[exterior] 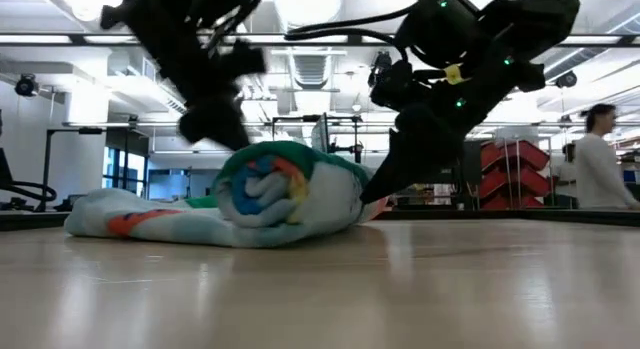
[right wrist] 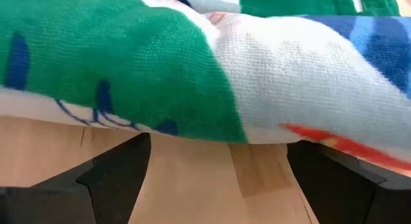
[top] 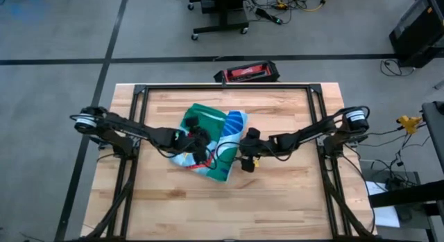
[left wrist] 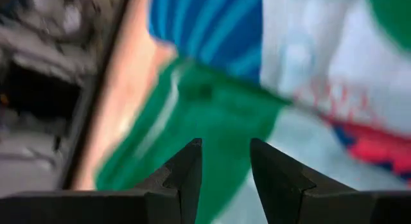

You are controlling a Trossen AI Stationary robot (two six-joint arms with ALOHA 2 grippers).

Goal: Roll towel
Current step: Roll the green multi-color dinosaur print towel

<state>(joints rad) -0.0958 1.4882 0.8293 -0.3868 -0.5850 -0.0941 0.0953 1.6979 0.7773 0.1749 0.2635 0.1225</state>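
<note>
towel (top: 208, 141) sitting mid-desk (top: 291, 200), half rolled | left end effector (top: 196, 139) hovering over it, fingers slightly apart, gripping nothing | right end effector (top: 244, 163) gaping wide beside the roll, probably lining up to tuck it

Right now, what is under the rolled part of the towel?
Bare wooden table shows under the towel at the edge by the open right gripper. At table height the roll rests on a flat tail of the same cloth. Anything deeper underneath is covered.

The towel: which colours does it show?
Green, white, blue and red; the towel shows best in the right wrist view.
</note>
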